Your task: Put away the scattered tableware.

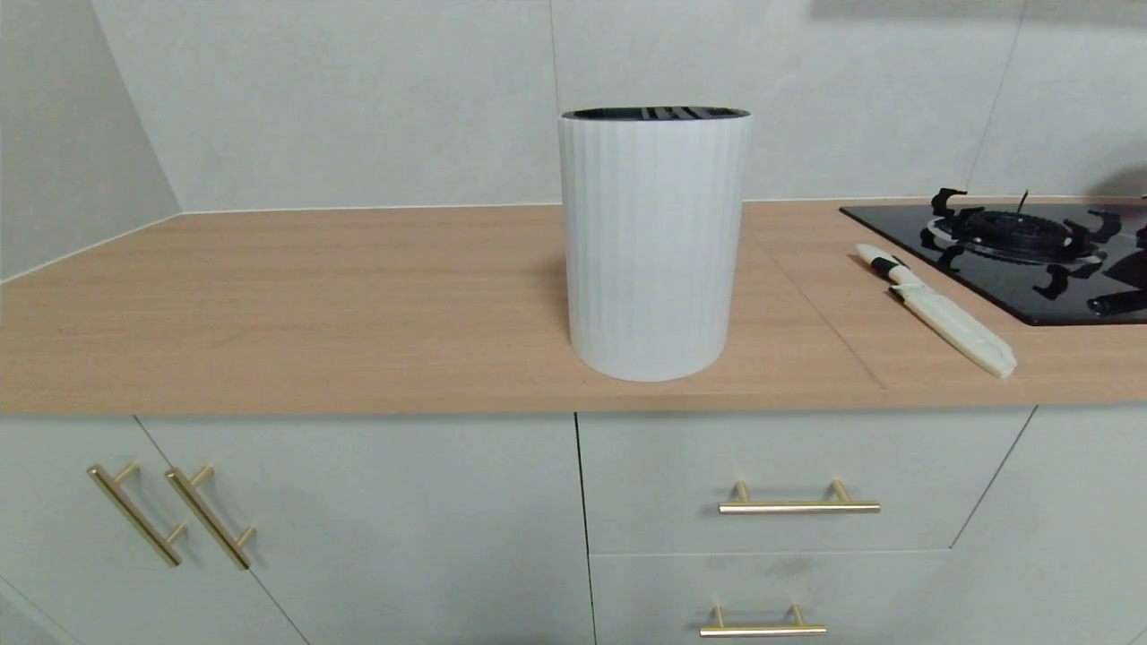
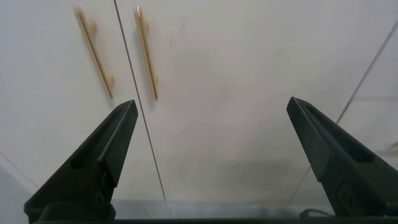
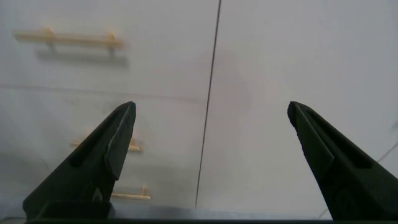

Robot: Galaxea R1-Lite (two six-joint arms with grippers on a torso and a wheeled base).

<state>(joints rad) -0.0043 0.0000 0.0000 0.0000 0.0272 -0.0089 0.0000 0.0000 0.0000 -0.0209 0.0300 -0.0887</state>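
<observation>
A white ribbed cylindrical knife holder [image 1: 654, 242] with a black slotted top stands upright near the front of the wooden counter [image 1: 314, 305]. To its right a knife [image 1: 936, 309] with a white blade and a white-and-black handle lies flat on the counter beside the stove. My left gripper [image 2: 211, 107] is open with nothing between its fingers, facing white cabinet doors below the counter. My right gripper [image 3: 211, 111] is also open and holds nothing, facing the drawer fronts.
A black gas stove [image 1: 1021, 246] fills the counter's right end. Cabinet doors with gold bar handles [image 1: 170, 515] and drawers with gold handles [image 1: 797, 506] lie below the counter. A tiled wall closes the back and left side.
</observation>
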